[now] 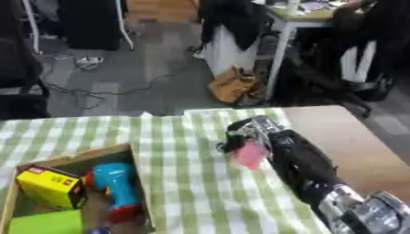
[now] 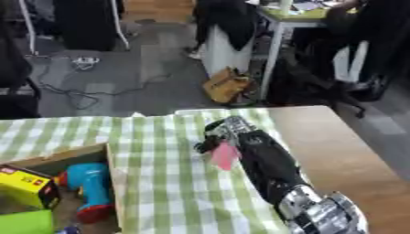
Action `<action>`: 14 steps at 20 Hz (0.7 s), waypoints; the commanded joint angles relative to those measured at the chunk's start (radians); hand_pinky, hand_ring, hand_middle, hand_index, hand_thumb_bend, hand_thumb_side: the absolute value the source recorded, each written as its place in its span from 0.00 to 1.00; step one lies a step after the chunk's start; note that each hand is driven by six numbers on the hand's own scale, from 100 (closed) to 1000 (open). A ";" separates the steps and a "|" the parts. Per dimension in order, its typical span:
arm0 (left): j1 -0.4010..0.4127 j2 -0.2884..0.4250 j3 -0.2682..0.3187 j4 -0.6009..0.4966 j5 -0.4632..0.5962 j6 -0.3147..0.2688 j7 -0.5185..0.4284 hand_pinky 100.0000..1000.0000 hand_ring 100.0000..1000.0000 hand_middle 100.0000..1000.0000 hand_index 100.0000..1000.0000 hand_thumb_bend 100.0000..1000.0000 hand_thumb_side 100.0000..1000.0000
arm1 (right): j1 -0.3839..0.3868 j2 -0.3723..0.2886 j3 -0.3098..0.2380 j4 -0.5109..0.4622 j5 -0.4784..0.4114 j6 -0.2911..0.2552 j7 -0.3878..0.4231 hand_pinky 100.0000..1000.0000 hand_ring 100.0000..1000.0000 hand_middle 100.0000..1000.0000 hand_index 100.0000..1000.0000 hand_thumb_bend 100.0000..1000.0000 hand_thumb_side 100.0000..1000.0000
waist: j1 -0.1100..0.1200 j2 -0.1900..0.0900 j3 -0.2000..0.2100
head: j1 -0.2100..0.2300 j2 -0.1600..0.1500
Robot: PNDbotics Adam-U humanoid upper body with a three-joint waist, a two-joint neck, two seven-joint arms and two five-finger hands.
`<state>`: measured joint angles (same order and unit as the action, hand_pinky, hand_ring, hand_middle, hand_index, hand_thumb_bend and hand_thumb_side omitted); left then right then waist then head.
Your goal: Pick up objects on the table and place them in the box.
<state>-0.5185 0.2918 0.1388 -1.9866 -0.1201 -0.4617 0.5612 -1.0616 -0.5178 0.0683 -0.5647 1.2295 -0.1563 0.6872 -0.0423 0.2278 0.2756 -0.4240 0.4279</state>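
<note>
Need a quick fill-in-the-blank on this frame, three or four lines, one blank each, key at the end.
1. The right hand holds a small ____ object over the checked cloth.
2. The box sits at the view's lower ____ corner.
3. The toy drill in the box is mostly ____ with a red base.
4. Beside the drill lies a ____ carton.

Missing words: pink; left; blue; yellow
</note>
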 commanded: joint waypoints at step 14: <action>-0.016 0.037 -0.001 -0.013 -0.006 -0.004 -0.003 0.89 0.90 0.91 0.92 0.02 1.00 | -0.086 -0.039 0.024 -0.127 -0.141 0.047 0.172 0.00 0.00 0.00 0.19 0.00 0.91 | -0.058 -0.035 0.004 | 0.012 0.000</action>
<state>-0.5185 0.3007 0.1384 -1.9866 -0.1232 -0.4632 0.5596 -1.1211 -0.5307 0.0905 -0.6645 1.1068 -0.1111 0.8515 -0.0938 0.2265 0.2802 -0.4150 0.4281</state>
